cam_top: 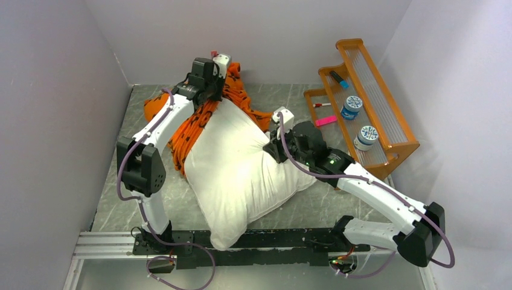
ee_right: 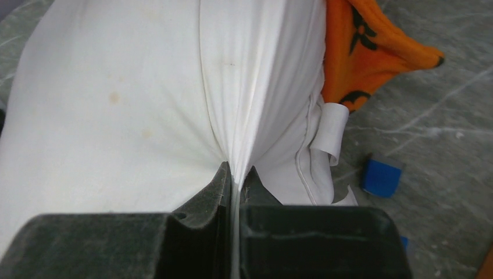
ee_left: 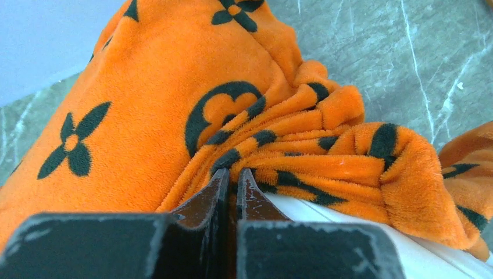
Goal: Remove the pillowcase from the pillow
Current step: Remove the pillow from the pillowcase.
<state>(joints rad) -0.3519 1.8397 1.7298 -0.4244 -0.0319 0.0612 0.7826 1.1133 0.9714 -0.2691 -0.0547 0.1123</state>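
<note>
The white pillow (cam_top: 238, 169) lies across the middle of the table, its near corner over the rail. The orange pillowcase (cam_top: 193, 130) with dark motifs is bunched over the pillow's far left end. My left gripper (ee_left: 234, 172) is shut on a fold of the pillowcase (ee_left: 145, 110), right at the edge where white pillow (ee_left: 372, 224) shows beneath. In the top view the left gripper (cam_top: 218, 90) sits at the pillow's far end. My right gripper (ee_right: 235, 171) is shut on a pinch of the pillow's white cloth (ee_right: 116, 104), at the pillow's right side (cam_top: 272, 148).
An orange wooden rack (cam_top: 368, 103) stands at the right with two white jars (cam_top: 351, 107), markers and a pink item. A blue block (ee_right: 381, 177) lies on the grey marbled table (cam_top: 338, 205) beside the pillow. White walls close in on three sides.
</note>
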